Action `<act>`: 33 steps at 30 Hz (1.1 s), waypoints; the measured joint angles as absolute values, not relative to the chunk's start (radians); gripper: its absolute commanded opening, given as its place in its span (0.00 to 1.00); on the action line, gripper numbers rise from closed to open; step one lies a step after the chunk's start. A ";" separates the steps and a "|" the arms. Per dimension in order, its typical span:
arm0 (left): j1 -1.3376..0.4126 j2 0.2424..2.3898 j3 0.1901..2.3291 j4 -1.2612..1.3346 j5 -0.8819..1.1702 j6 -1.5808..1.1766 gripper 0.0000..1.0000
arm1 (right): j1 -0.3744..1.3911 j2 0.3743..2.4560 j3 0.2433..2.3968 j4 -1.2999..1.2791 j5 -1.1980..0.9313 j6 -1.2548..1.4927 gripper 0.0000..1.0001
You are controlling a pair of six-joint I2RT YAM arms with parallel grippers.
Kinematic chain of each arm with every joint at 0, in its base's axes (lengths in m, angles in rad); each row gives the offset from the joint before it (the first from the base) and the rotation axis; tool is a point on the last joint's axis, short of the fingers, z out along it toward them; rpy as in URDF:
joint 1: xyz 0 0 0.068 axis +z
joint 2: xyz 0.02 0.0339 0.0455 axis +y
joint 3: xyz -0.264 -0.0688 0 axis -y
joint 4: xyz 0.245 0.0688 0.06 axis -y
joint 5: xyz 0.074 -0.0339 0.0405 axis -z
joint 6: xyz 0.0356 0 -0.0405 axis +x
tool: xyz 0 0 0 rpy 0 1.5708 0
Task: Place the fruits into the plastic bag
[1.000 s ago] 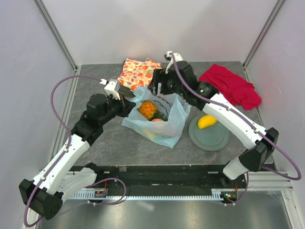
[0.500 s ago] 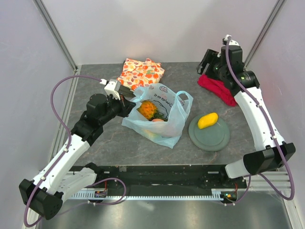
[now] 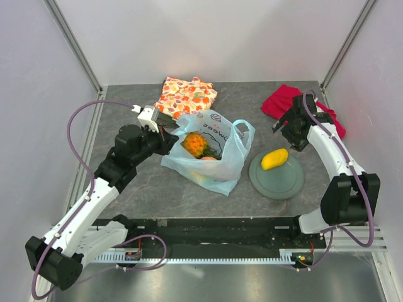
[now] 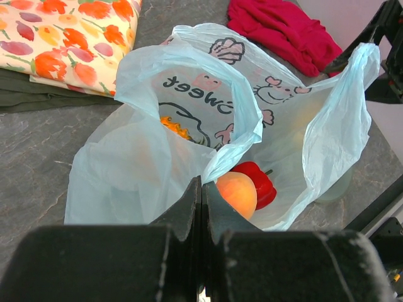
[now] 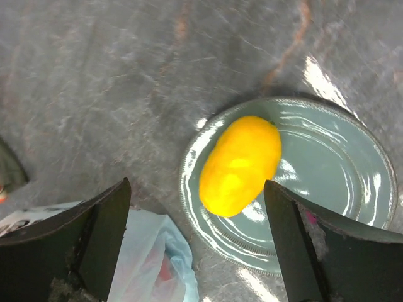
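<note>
The light-blue plastic bag [image 3: 217, 157] [image 4: 189, 119] lies mid-table with its mouth held up. My left gripper [image 3: 169, 136] [image 4: 201, 186] is shut on the bag's left rim. Inside the bag I see the orange pineapple [image 3: 195, 145], an orange peach [image 4: 237, 192] and a red pepper-like piece [image 4: 259, 181]. One yellow mango [image 3: 274, 159] [image 5: 240, 165] rests on the grey-green plate [image 3: 280, 184] [image 5: 343, 189], right of the bag. My right gripper [image 3: 284, 126] [image 5: 196, 189] hangs open above the mango, which shows between its fingers without touching them.
An orange floral cloth [image 3: 187, 94] [image 4: 63, 38] lies behind the bag at the back. A red cloth [image 3: 282, 100] [image 4: 283, 31] is bunched at the back right, under my right arm. Grey walls close in the table on three sides.
My right arm left the bag's mouth, swung out to the far right corner, then came down over the plate and mango, its jaws spreading wider. The left arm and bag stayed put.
</note>
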State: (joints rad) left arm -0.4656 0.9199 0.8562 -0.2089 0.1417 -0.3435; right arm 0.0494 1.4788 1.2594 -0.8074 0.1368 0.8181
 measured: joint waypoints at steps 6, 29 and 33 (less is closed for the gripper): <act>-0.466 0.923 0.856 -0.208 0.141 -0.343 0.02 | 0.042 1.482 1.204 -0.827 0.185 0.950 0.94; -0.460 0.929 0.856 -0.206 0.141 -0.343 0.02 | 0.041 1.546 0.991 -0.733 0.162 1.082 0.87; -0.460 0.929 0.856 -0.206 0.141 -0.343 0.02 | 0.041 1.564 0.991 -0.709 0.159 1.082 0.84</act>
State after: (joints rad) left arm -0.4599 0.9295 0.8562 -0.2062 0.1413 -0.3431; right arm 0.0410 1.5639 0.9905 -0.7094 0.1585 1.0817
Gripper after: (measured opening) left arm 0.022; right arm 0.863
